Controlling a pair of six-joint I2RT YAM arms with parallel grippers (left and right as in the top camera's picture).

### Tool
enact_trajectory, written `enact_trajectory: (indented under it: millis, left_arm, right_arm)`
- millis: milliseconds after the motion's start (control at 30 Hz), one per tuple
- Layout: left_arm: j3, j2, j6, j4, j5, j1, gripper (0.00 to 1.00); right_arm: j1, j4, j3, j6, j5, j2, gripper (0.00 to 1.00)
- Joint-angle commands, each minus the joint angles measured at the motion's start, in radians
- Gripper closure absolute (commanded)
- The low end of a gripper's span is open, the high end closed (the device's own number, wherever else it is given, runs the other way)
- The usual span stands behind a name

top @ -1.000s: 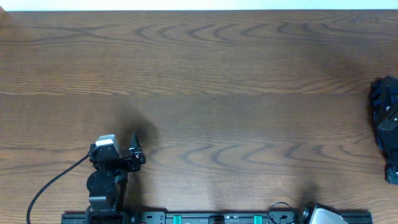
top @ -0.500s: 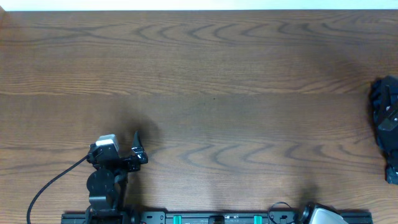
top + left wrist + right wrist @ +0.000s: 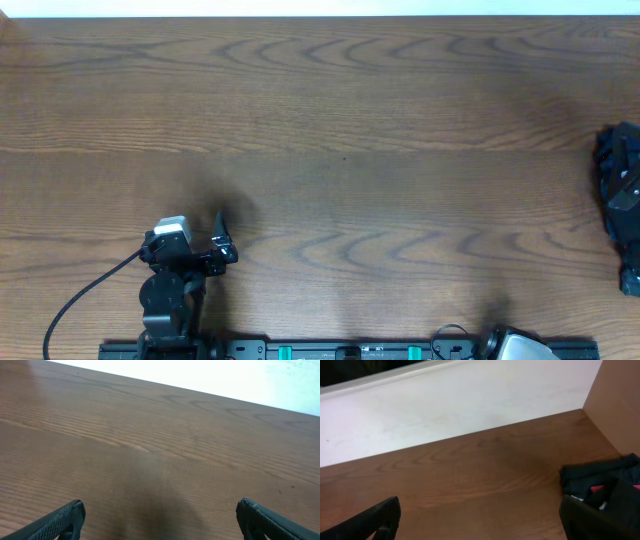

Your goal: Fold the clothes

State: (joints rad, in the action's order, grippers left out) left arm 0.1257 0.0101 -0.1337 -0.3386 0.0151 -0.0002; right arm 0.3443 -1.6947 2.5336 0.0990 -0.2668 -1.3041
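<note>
The black long-sleeved top appears to be the dark bundle at the table's right edge. My left gripper (image 3: 222,240) hangs low over the bare wooden table (image 3: 340,130) at the front left. In the left wrist view its fingers (image 3: 160,520) stand wide apart with only wood between them: open and empty. In the right wrist view my right gripper (image 3: 480,520) is also open and empty over bare wood. In the overhead view only the right arm's base (image 3: 512,346) shows, at the bottom edge.
The dark bundle (image 3: 622,205) with grey-white and red patches lies at the table's right edge. It also shows in the right wrist view (image 3: 600,477), just beyond the right finger. A black cable (image 3: 80,300) runs from the left arm. A white surface (image 3: 445,405) lies beyond the table's far edge.
My left gripper has opened slightly wider. Nothing else has moved.
</note>
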Motion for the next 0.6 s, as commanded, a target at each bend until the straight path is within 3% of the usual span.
enact_trajectory:
  millis: [0,400,567]
  left_arm:
    - [-0.021,-0.007,0.006,-0.009,-0.016,0.005,0.02]
    - [-0.021,-0.007,0.006,-0.009,-0.016,0.005,0.02]
    - [-0.021,-0.006,0.006,-0.009,-0.016,0.005,0.02]
  right_arm:
    - [-0.009,-0.003,-0.002,0.012,-0.007,-0.003,0.01]
    - [-0.009,0.002,-0.002,-0.011,0.096,-0.007,0.01]
    - [-0.012,0.103,-0.066,-0.011,0.105,0.088,0.01]
